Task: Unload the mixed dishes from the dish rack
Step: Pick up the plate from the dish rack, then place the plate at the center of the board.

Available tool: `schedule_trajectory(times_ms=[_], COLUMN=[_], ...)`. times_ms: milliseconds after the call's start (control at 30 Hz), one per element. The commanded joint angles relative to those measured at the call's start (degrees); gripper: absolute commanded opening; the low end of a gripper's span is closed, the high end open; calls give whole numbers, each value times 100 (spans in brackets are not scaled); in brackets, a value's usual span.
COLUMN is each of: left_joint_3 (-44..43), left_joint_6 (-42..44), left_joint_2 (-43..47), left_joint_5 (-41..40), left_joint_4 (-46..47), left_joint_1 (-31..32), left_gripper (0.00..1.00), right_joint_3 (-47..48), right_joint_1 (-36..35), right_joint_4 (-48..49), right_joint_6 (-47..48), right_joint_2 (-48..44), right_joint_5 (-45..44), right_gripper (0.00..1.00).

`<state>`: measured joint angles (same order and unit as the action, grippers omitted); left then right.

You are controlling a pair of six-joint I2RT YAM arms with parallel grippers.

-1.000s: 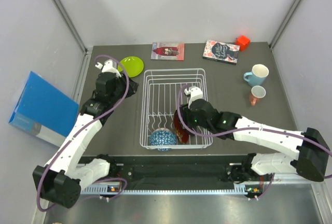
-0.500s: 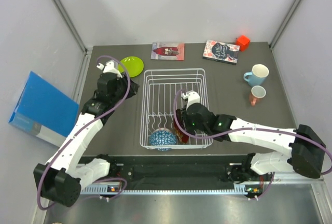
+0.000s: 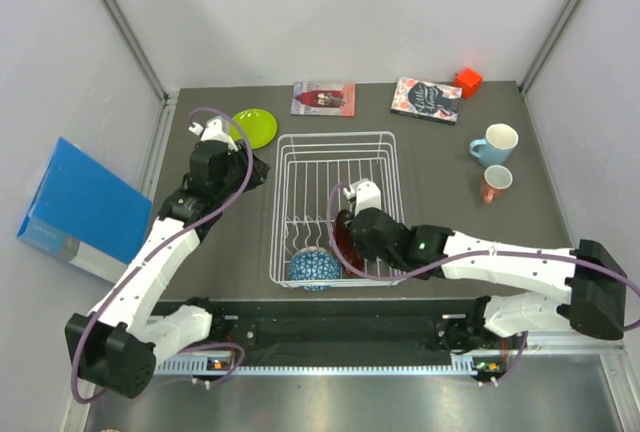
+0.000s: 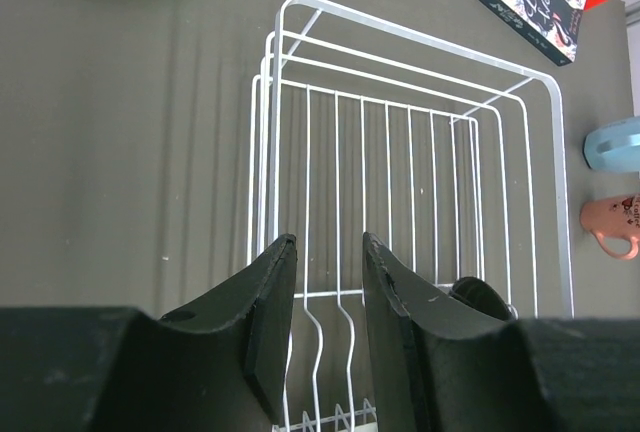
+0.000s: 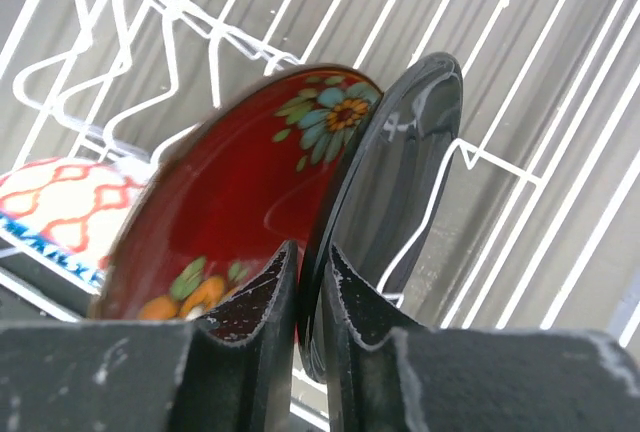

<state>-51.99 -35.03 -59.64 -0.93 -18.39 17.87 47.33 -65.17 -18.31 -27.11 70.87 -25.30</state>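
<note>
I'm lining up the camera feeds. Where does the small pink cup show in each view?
Top camera: pink cup at right, just below the blue mug, right of the white wire rack.
Left wrist: right edge, again below the mug.
Right wrist: not in it.
Shared landmark: the rack, in all three views.

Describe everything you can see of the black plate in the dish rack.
The black plate is round, glossy and dark, perhaps glazed ceramic or plastic, with wire reflections on its face. It stands on edge, leaning slightly, in a wavy wire slot at the near end of the dish rack. The red patterned plate stands close beside it; whether they touch is unclear. The right gripper has its fingers pinching the plate's rim.
</note>
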Motion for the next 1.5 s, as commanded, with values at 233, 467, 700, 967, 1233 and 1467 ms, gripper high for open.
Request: schedule_trajectory(times_ms=[233,467,700,967,1233,1467], left_joint_3=[22,-153,-619,-1297,-1059,-901], left_joint_6=[-4,40,338,400,672,962], left_joint_2=[-66,-127,-337,-716,-400,-400], left_joint_5=[-4,67,988,2771,3591,3652], left_joint_4=[231,126,72,-218,-41,-288], left_joint_1=[85,94,94,120,559,1078], left_gripper=[37,37,38,83,96,88], right_joint_3=[1217,998,164,-1321,-1797,-1780], right_joint_1=[-997,-1332,-2148,-3677,-3889,-3960], right_joint_4=[-1095,-737,439,2523,3315,4054], right_joint_6=[426,1453,3455,7323,8290,8890], right_joint_2=[-732,-1522,-2112,-1718,-1077,-689], right_joint_5=[-1337,-1671,-2503,-4053,-4036,-3728], right_gripper=[0,0,0,0,0,0])
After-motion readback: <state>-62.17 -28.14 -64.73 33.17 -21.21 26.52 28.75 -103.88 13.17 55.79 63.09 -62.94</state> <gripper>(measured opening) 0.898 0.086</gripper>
